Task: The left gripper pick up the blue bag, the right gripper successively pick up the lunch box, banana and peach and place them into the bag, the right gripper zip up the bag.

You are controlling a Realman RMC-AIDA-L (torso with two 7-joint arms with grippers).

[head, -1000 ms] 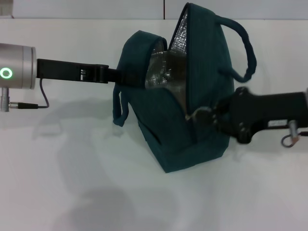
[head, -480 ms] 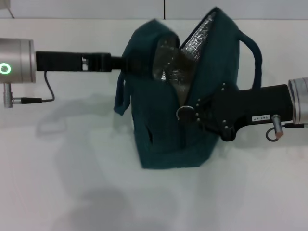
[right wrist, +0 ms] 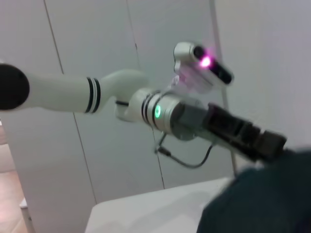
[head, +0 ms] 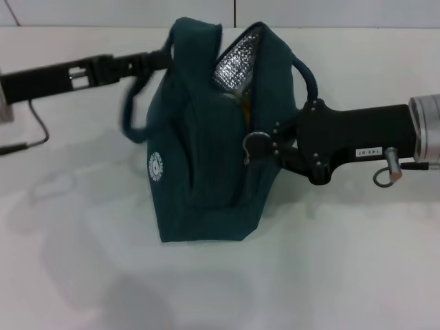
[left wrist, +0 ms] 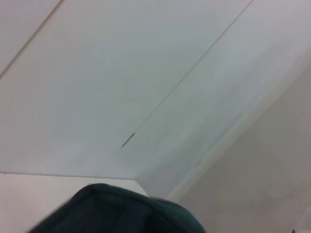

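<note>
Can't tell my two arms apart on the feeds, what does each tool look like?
The left gripper is a long black tool with a thin dark cable; its silver wrist shows a green ring. The right gripper is black with silver screws, a white label, silver wrist and looped cable.

A white table point(head: 330, 275) is seen in the head view, and the bag point(head: 206, 179) is stood directly on it. The bag's base is set on the table below the jaws of both grippers and between them. Soft shadows are cast on the table beside the bag.
</note>
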